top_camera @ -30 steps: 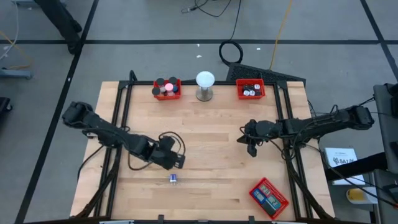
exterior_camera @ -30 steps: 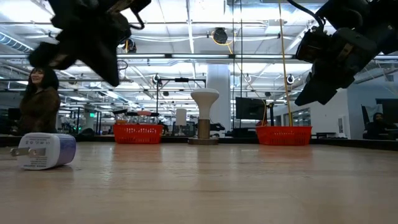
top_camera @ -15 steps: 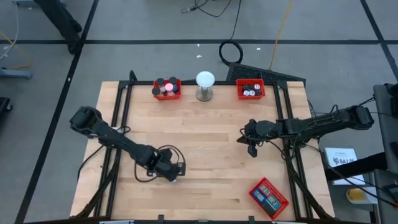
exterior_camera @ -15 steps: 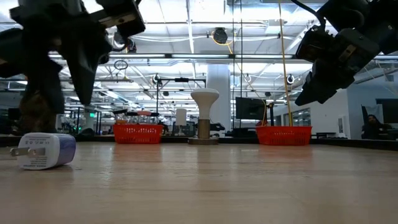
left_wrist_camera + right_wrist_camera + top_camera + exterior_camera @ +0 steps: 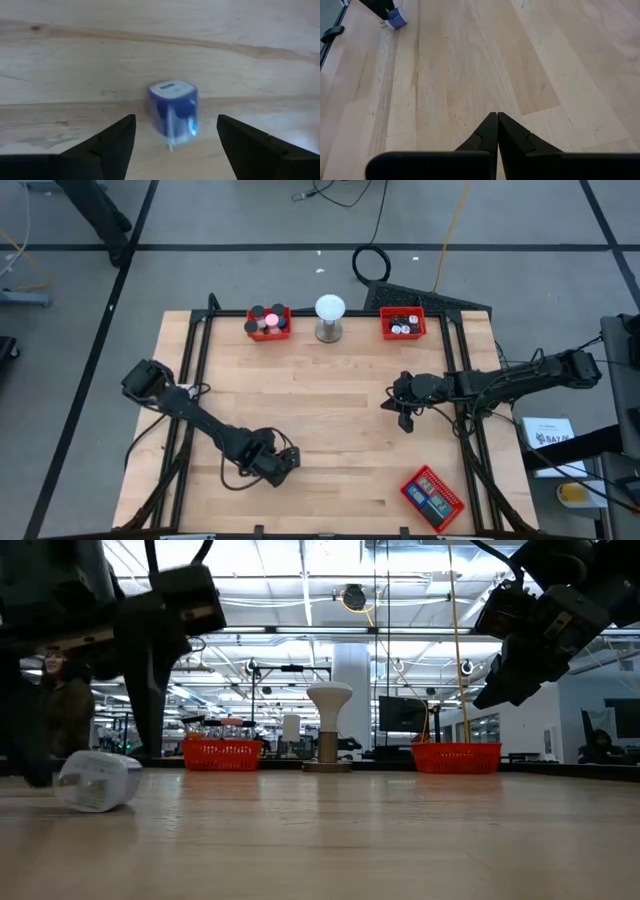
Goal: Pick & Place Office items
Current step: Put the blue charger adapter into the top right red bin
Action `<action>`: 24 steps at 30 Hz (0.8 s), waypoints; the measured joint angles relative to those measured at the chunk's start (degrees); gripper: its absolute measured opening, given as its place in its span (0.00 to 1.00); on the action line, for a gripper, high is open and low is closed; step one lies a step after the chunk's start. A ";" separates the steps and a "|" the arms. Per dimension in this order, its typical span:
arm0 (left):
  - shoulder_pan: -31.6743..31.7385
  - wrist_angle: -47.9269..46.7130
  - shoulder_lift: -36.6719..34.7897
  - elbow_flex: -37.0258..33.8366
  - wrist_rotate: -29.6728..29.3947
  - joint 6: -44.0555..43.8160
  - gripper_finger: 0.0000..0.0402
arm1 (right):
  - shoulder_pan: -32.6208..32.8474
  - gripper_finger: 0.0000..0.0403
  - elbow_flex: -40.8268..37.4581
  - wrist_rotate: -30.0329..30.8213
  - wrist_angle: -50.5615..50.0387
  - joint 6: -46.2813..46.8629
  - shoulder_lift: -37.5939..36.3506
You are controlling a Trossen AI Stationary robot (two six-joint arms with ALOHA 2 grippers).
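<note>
Left gripper (image 5: 175, 145): down at the near-left part of the table, fingers (image 5: 112, 142) spread wide apart, one on each side of the small blue-and-white plastic plug adapter (image 5: 173, 116); whether a finger touches it I cannot tell, and nothing is clamped.
Plug adapter, look: a rounded cube with a white face on one end and blue sides, thin metal prongs sticking out; it sits tilted on the wood in the low view (image 5: 97, 780), partly blurred.
Plug adapter, place: near-left area of the light wooden table (image 5: 330, 410), directly under the left gripper (image 5: 280, 465), well apart from all trays.
Right gripper (image 5: 497, 131): held above the right-middle of the table (image 5: 404, 420), fingers pressed together, holding nothing.
Far-left red mesh tray (image 5: 268, 323): at the far edge, holding red, pink and black round pieces.
Far-right red mesh tray (image 5: 402, 324): at the far edge, holding small dark and white pieces.
Near-right red mesh tray (image 5: 432, 497): lying askew near the near-right corner, with blue and pale items inside.
White globe on a metal base (image 5: 329, 318): upright between the two far trays.
Person (image 5: 62, 700): seen in the room beyond the table, at the left of the low view.
</note>
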 joint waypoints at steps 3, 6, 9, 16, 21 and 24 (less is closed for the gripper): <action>-0.34 1.09 1.87 0.00 0.07 -2.69 0.71 | 0.00 0.00 0.00 0.04 0.16 0.40 0.00; -0.71 1.73 2.93 0.00 0.30 -3.70 0.68 | -0.32 0.00 0.00 0.04 0.15 0.50 0.00; -1.28 0.82 3.48 0.63 0.04 -4.30 0.62 | -0.86 0.00 0.02 0.07 0.39 0.55 0.00; -2.05 -3.61 3.61 1.99 0.67 -2.57 0.41 | -1.92 0.00 0.04 0.00 2.50 1.16 0.00; -1.76 -4.01 1.50 2.01 1.61 2.08 0.32 | -1.99 0.00 0.04 0.07 2.40 2.00 0.00; -0.25 -5.65 -1.94 2.03 3.10 7.24 0.32 | -1.97 0.00 0.04 0.09 2.45 2.02 0.00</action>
